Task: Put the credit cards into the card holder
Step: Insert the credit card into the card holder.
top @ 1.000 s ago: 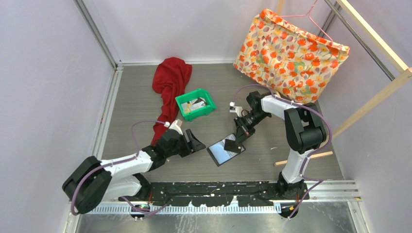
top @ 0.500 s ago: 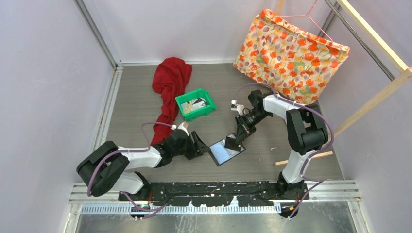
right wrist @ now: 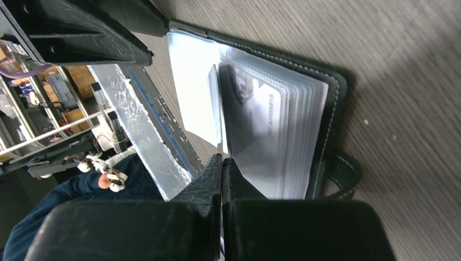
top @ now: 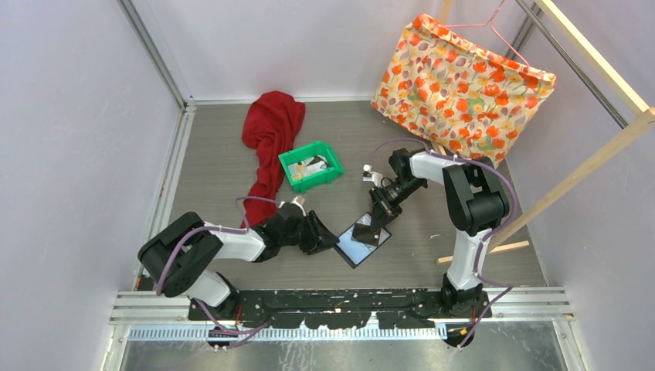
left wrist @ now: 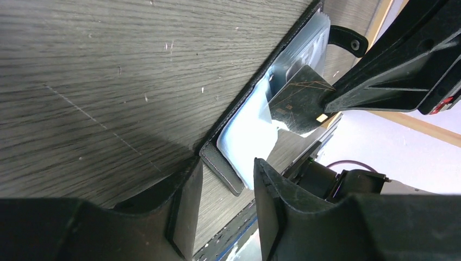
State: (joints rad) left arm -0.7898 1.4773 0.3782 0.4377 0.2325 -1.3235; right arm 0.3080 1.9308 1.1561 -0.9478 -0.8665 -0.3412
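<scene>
The black card holder (top: 357,249) lies open on the floor, its pale glossy pockets (right wrist: 272,136) facing up. My right gripper (top: 370,229) is shut on a dark grey credit card (left wrist: 298,102) and holds it on edge over the open pockets. In the right wrist view this card (right wrist: 216,103) shows edge-on, and I cannot tell whether its tip is inside a pocket. My left gripper (top: 327,238) is low at the holder's left edge. Its jaws stand apart on either side of the holder's black corner (left wrist: 220,169). More credit cards (top: 313,165) lie in the green bin.
The green bin (top: 330,175) stands behind the holder, with a red cloth (top: 270,127) to its left. A floral bag (top: 459,85) hangs at the back right beside a wooden frame (top: 595,62). A wooden stick (top: 483,251) lies by the right arm's base.
My left gripper has moved right to the holder's left edge and its jaws have narrowed. My right gripper has shifted slightly left with the card.
</scene>
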